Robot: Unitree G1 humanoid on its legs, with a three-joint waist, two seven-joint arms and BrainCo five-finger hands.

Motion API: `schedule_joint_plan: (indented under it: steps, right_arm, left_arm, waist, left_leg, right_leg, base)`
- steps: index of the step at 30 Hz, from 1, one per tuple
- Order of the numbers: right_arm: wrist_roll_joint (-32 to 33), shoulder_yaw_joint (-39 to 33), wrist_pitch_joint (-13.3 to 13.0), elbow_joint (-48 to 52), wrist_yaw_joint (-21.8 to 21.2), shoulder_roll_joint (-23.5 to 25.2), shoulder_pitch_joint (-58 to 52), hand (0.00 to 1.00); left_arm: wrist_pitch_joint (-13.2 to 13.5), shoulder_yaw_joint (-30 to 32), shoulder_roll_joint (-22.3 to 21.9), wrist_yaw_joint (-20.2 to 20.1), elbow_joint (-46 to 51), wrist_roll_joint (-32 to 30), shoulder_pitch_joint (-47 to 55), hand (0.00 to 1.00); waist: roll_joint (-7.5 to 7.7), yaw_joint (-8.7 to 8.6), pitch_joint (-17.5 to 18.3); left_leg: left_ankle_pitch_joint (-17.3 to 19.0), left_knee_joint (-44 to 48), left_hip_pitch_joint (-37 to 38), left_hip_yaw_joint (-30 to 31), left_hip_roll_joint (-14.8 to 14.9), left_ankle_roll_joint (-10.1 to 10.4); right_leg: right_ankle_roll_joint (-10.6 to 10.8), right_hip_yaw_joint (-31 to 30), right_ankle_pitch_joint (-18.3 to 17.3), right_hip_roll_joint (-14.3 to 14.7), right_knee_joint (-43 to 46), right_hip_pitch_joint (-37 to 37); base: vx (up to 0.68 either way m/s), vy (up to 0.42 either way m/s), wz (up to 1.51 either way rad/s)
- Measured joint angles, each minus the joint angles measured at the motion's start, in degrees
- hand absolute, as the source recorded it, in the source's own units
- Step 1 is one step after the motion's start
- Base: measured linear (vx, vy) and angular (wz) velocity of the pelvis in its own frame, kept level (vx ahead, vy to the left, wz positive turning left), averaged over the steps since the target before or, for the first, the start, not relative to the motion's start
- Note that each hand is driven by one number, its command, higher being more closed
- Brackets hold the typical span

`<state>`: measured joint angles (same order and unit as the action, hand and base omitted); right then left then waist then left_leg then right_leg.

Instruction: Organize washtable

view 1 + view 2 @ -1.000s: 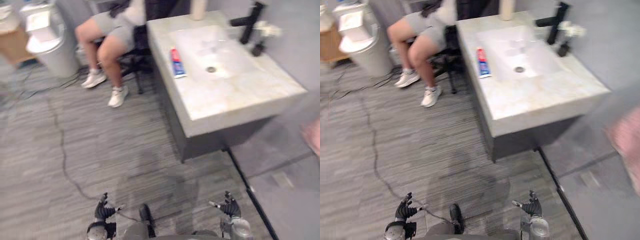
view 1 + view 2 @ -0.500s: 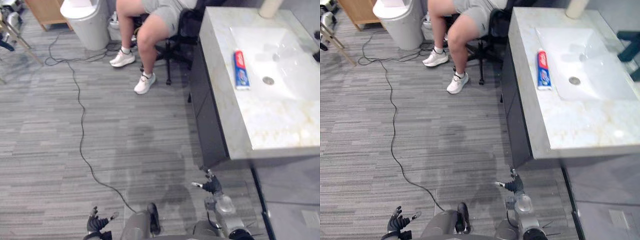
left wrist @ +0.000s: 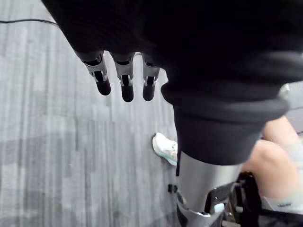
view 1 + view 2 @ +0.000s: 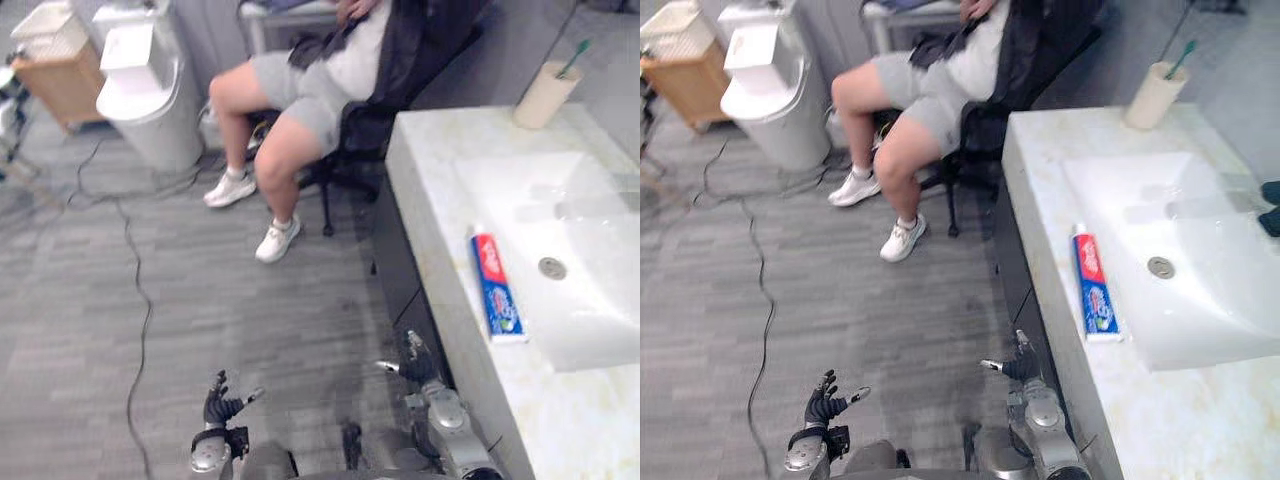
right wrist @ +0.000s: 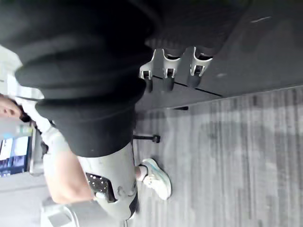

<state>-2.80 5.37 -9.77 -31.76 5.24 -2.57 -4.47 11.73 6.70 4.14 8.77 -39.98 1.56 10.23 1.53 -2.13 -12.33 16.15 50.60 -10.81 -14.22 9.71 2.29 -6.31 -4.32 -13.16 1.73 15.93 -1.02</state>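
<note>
Marble washtable (image 4: pixel 425 200) on our right, red-and-blue toothpaste tube (image 4: pixel 497 285) beside its sink (image 4: pixel 585 225), our left hand (image 4: pixel 222 407) and right hand (image 4: pixel 412 361) low near us, fingers loosely spread, holding nothing.

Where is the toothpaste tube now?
At the eye views' right, the toothpaste tube lies flat on the washtable, along the sink basin's left rim.

Red-and-blue toothpaste tube (image 4: pixel 496 284) lay flat on the pale bench (image 4: pixel 425 180) along the basin (image 4: pixel 560 225) edge; beige cup (image 4: pixel 543 96) with green toothbrush (image 4: pixel 572 57) stood upright at the far corner.
</note>
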Motion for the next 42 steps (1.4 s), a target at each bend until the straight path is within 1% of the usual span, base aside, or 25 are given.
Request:
schedule_joint_plan:
  steps: [3, 4, 5, 6, 7, 9, 10, 12, 13, 14, 16, 17, 19, 22, 23, 25, 27, 30, 32, 33, 34, 37, 39, 40, 42]
  right_arm:
    - [0.0, -1.2, 0.4, 1.0, 0.0, -0.2, -1.1, 0.00]
    - [0.0, -2.4, 0.3, 1.6, 0.1, -0.4, -1.6, 0.00]
    - [-0.1, -2.6, 0.3, 1.6, 0.1, -0.7, -2.1, 0.00]
    - [-0.1, -2.6, 0.2, 1.7, 0.1, -1.1, -2.2, 0.00]
    - [-0.2, -2.8, 0.4, 0.7, 0.0, -1.5, -2.5, 0.00]
    - [-0.5, -2.5, 0.8, -0.2, -0.2, 0.6, -4.1, 0.00]
    - [-1.4, -2.4, 1.0, -0.8, -0.4, 1.9, -5.6, 0.00]
    - [-1.9, -2.7, 1.2, -2.6, -0.4, 2.0, -5.4, 0.00]
    - [-1.9, -3.0, 1.2, -5.1, -0.4, 1.7, -3.8, 0.00]
    - [-1.9, -3.2, 1.3, -5.9, -0.4, 1.6, -3.3, 0.00]
    - [-1.9, -3.6, 1.2, -8.1, -0.4, 0.9, -0.9, 0.00]
    - [-1.9, -3.9, 1.2, -8.2, -0.4, 0.8, -0.8, 0.00]
    - [-1.8, -5.8, 1.1, -9.6, -0.3, 0.1, -0.6, 0.00]
    - [-1.2, -8.9, 1.2, -11.7, -0.2, -1.8, -1.1, 0.00]
    - [-0.8, -10.0, 1.2, -13.0, -0.2, -2.6, -2.2, 0.00]
    - [0.2, -10.2, 1.3, -13.6, 0.1, -3.6, -4.0, 0.00]
    - [0.6, -11.2, 1.5, -14.2, 0.1, -3.6, -4.0, 0.00]
    - [0.6, -13.8, 1.4, -14.8, 0.8, -4.1, -3.3, 0.00]
    - [0.5, -14.7, 1.4, -15.5, 1.2, -4.6, -3.0, 0.00]
    - [0.5, -14.9, 1.4, -16.0, 1.1, -5.2, -3.2, 0.00]
    - [0.5, -15.3, 1.5, -16.7, 1.2, -5.6, -3.6, 0.00]
    - [0.5, -16.7, 1.6, -17.0, 1.1, -4.7, -5.3, 0.00]
    - [0.5, -17.4, 1.6, -17.0, 1.1, -4.7, -5.4, 0.00]
    - [1.2, -19.0, 1.5, -18.7, 1.1, -4.6, -2.2, 0.00]
    - [1.2, -19.0, 1.5, -18.7, 1.1, -4.6, -2.2, 0.00]
  left_arm:
    - [-0.1, -0.2, -0.6, 0.0, 0.9, 0.0, 0.8, 0.00]
    - [0.0, -1.3, -1.0, 0.1, 1.3, 0.1, 1.4, 0.00]
    - [0.0, -1.8, -1.2, 0.1, 1.4, 0.1, 1.6, 0.00]
    - [0.0, -2.1, -1.4, 0.1, 1.3, 0.1, 1.8, 0.00]
    - [-0.1, -2.3, -2.2, 0.1, 1.1, 0.1, 2.4, 0.00]
    - [-0.1, -2.0, -0.4, 0.1, 1.3, 0.0, 2.4, 0.00]
    - [0.0, -2.0, 1.2, 0.1, 1.4, 0.0, 1.8, 0.00]
    - [0.0, -1.9, 2.3, 0.1, 0.8, -0.1, 1.3, 0.00]
    - [0.0, -1.7, 3.1, 0.0, 0.7, -0.1, 1.0, 0.00]
    - [0.0, -1.3, 3.2, 0.0, 0.7, -0.1, 0.9, 0.00]
    - [-0.1, 0.2, 4.3, 0.0, 0.0, -0.1, 0.2, 0.00]
    - [-0.1, 0.3, 4.6, 0.1, -0.5, -0.1, -0.3, 0.00]
    - [-0.4, 0.3, 5.4, 0.0, -1.7, 0.0, -1.7, 0.00]
    - [-0.6, 0.1, 3.9, -0.5, -2.3, -0.1, -2.7, 0.00]
    - [-0.6, 0.1, 3.0, -1.2, -2.3, -0.1, -2.7, 0.00]
    - [-0.6, 0.2, 2.0, -1.3, -2.2, -0.1, -2.4, 0.00]
    - [-0.7, 0.1, 1.0, -1.3, -2.3, 0.0, -1.7, 0.00]
    - [-1.2, 0.1, 0.7, -1.3, -2.2, 0.1, -1.6, 0.00]
    - [-1.2, 0.1, 0.7, -1.2, -2.2, 0.1, -1.8, 0.00]
    - [-1.2, 0.1, 0.7, -1.2, -2.2, 0.1, -1.8, 0.00]
    - [-1.7, 0.4, 0.9, -1.0, -3.2, 0.1, -1.5, 0.00]
    - [-2.0, 0.4, 2.6, -1.1, -3.5, 0.1, -1.0, 0.00]
    - [-2.0, 0.4, 3.1, -1.2, -3.5, 0.1, -0.6, 0.00]
    - [-1.9, 0.2, 3.3, -2.3, -7.7, 0.0, -0.1, 0.00]
    - [-1.9, 0.2, 3.3, -2.3, -7.7, 0.0, -0.1, 0.00]
  waist:
    - [0.56, 0.89, 0.0]
    - [0.81, 1.81, 0.3]
    - [0.36, 2.22, 0.6]
    - [-0.44, 2.51, 1.1]
    - [-1.14, 3.20, 2.3]
    - [1.73, 2.55, 4.1]
    - [4.16, 1.89, 5.6]
    - [4.80, 0.98, 6.0]
    - [4.42, 1.10, 5.8]
    - [4.07, 1.28, 5.8]
    - [2.47, 1.25, 5.5]
    - [2.15, 1.31, 5.3]
    - [1.85, 0.68, 5.0]
    - [-0.67, -0.56, 3.9]
    - [-1.44, -0.58, 3.4]
    - [-1.97, -0.08, 2.9]
    - [-1.98, 0.25, 2.3]
    - [-1.35, 0.63, 1.9]
    - [-1.81, 1.08, 2.1]
    - [-2.36, 1.14, 2.1]
    - [-3.41, 1.30, 2.1]
    - [-1.01, 1.18, 2.5]
    - [-0.82, 1.17, 2.6]
    - [-0.32, 1.25, 2.9]
    - [-0.29, 1.25, 2.9]
  left_leg:
    - [-0.3, -13.1, -6.9, 6.5, -3.5, 0.6]
    - [-2.4, -23.2, -8.6, 13.0, -5.4, 3.8]
    - [-3.9, -29.9, -8.6, 16.8, -5.4, 5.7]
    - [-4.3, -32.6, -8.3, 18.4, -4.7, 6.4]
    - [-9.9, -31.4, -7.5, 17.8, -3.3, 7.6]
    - [-8.3, -29.4, -6.3, 13.2, -4.2, 4.2]
    - [-7.1, -28.8, -4.3, 8.4, -4.2, 2.0]
    - [-6.5, -29.0, -1.5, 3.6, -3.3, 0.9]
    - [-6.6, -31.8, 2.2, -1.8, -2.1, 0.6]
    - [-6.6, -33.1, 3.5, -3.5, -1.7, 0.6]
    - [-6.8, -37.9, 8.6, -10.8, -0.8, 0.3]
    - [-6.8, -38.6, 9.3, -12.1, -0.8, 0.3]
    - [-6.8, -40.1, 11.5, -15.5, -2.6, 0.3]
    - [-6.0, -37.1, 12.8, -15.6, -1.3, 1.1]
    - [-4.8, -29.4, 11.7, -15.3, 1.4, 2.5]
    - [-4.4, -11.8, 6.1, -10.7, 6.4, 2.6]
    - [-1.9, -7.0, 3.6, -4.9, 6.8, 2.0]
    - [-0.9, -14.4, 0.8, 1.2, 3.8, 1.7]
    - [-2.3, -26.3, 1.1, 7.4, 0.7, 3.3]
    - [-5.2, -31.3, 1.6, 9.5, 0.0, 4.4]
    - [-9.9, -33.2, 2.1, 10.3, -0.1, 4.0]
    - [-11.3, -38.1, 5.6, 9.2, -3.8, 2.6]
    - [-12.3, -41.1, 7.2, 8.9, -5.7, 1.5]
    - [-19.9, -56.1, 15.6, 9.3, -8.7, 0.5]
    - [-19.9, -56.1, 15.6, 9.3, -8.7, 0.5]
  right_leg:
    - [2.1, -7.0, -1.6, -2.7, -1.7, -3.0]
    - [3.8, -12.0, -2.6, -4.3, -2.0, -3.2]
    - [5.2, -14.7, -3.4, -4.7, -1.8, -3.0]
    - [6.2, -16.4, -4.2, -4.6, -1.6, -3.0]
    - [8.2, -21.8, -6.5, -4.6, 0.0, -2.8]
    - [9.1, -23.3, -5.7, -6.9, 2.4, -1.3]
    - [11.1, -22.4, -3.0, -8.3, 4.7, 1.2]
    - [12.7, -19.1, -0.9, -9.0, 7.2, 3.1]
    - [12.6, -9.6, -1.1, -9.6, 9.7, 6.8]
    - [12.4, -5.3, -1.2, -10.0, 9.9, 7.9]
    - [10.9, 14.6, -0.5, -9.3, 7.5, 10.5]
    - [10.0, 17.7, 0.1, -8.7, 6.6, 10.5]
    - [5.6, 24.8, 4.4, -6.5, -1.1, 10.1]
    - [5.8, 23.1, 5.6, -5.2, -4.0, 6.4]
    - [5.8, 21.6, 5.4, -4.2, -5.0, 4.5]
    - [4.4, 18.6, 4.4, -1.8, -6.4, 1.3]
    - [3.3, 15.6, 3.3, -0.8, -6.0, -0.2]
    - [3.8, 10.3, 3.6, -1.1, -5.9, -1.1]
    - [5.2, 7.2, 3.7, -1.4, -6.1, -1.3]
    - [5.9, 6.3, 3.4, -1.3, -6.1, -1.6]
    - [7.2, 5.1, 2.8, -1.1, -6.0, -2.3]
    - [9.3, 5.8, 2.2, -5.0, -7.3, -4.0]
    - [9.8, 5.9, 2.5, -6.4, -8.3, -4.7]
    - [11.7, 6.2, 3.7, -7.9, -12.2, -7.7]
    - [11.7, 6.2, 3.7, -7.9, -12.2, -7.7]
  base:
    - [0.49, 0.299, -1.31]
    - [0.42, 0.371, -1.95]
    - [0.42, 0.411, -1.94]
    - [0.44, 0.545, -2.17]
    - [0.44, 0.575, -1.97]
    - [0.43, 0.555, -1.83]
    - [0.34, 0.409, -1.51]
    - [0.29, 0.328, -1.53]
    - [0.21, 0.277, -1.66]
    - [0.13, 0.229, -1.97]
    - [0.09, 0.160, -1.72]
    - [0.09, 0.086, -1.35]
    - [0.13, 0.006, -1.01]
    - [0.12, -0.041, -0.49]
    - [0.13, -0.092, -0.59]
    - [0.12, -0.099, -0.73]
    - [0.15, -0.006, -0.98]
    - [0.18, 0.068, -1.06]
    - [0.17, 0.126, -0.85]
    - [0.20, 0.189, -0.59]
    - [0.25, 0.236, -0.43]
    - [0.18, 0.164, 0.02]
    - [0.10, 0.094, 0.09]
    - [0.00, 0.000, 0.00]
    - [0.00, 0.000, 0.00]
